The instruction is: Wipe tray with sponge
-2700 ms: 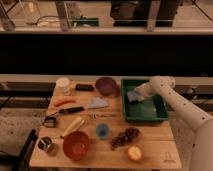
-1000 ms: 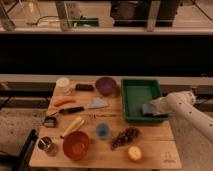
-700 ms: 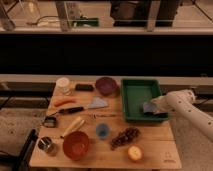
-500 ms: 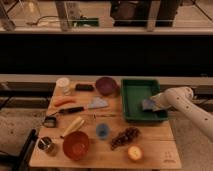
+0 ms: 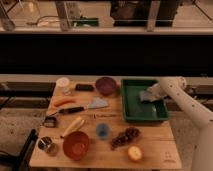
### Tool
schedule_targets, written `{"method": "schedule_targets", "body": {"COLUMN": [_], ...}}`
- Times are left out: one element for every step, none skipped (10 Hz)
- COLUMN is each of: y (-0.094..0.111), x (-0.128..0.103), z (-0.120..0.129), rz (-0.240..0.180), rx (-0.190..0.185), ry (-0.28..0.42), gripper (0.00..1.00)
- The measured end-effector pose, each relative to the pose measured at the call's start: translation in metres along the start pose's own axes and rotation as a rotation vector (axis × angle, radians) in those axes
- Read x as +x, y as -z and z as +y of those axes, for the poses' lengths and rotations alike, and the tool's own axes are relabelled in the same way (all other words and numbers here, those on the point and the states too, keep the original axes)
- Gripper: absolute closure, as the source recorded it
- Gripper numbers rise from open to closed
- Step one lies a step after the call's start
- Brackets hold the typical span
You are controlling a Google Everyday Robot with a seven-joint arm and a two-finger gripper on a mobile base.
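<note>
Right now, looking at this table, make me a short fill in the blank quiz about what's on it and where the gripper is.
1. The gripper presses the sponge inside the dark-green ____.
2. The purple bowl stands to the ____ of the tray.
3. The small blue cup sits between the orange bowl and the bunch of ____.

Missing words: tray; left; grapes

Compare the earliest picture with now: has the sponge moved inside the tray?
Yes. The sponge, at the end effector, has shifted from the tray's left side toward its right rim.
</note>
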Motion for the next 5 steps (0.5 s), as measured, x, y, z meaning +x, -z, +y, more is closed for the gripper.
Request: {"method": "schedule_targets", "body": {"y": [-0.004, -0.008, -0.011, -0.015, -0.019], "x": [0.0, -0.001, -0.003, -0.01, -0.017], "z": [-0.004, -0.01, -0.014, -0.02, -0.024], "rz": [0.0, -0.003, -0.004, -0.012, -0.021], "rx": [-0.002, -0.001, 0.0, 0.001, 0.002], "ry": [0.006, 0.014, 0.022, 0.035, 0.046], "gripper": [0.94, 0.94, 0.94, 0.94, 0.94]}}
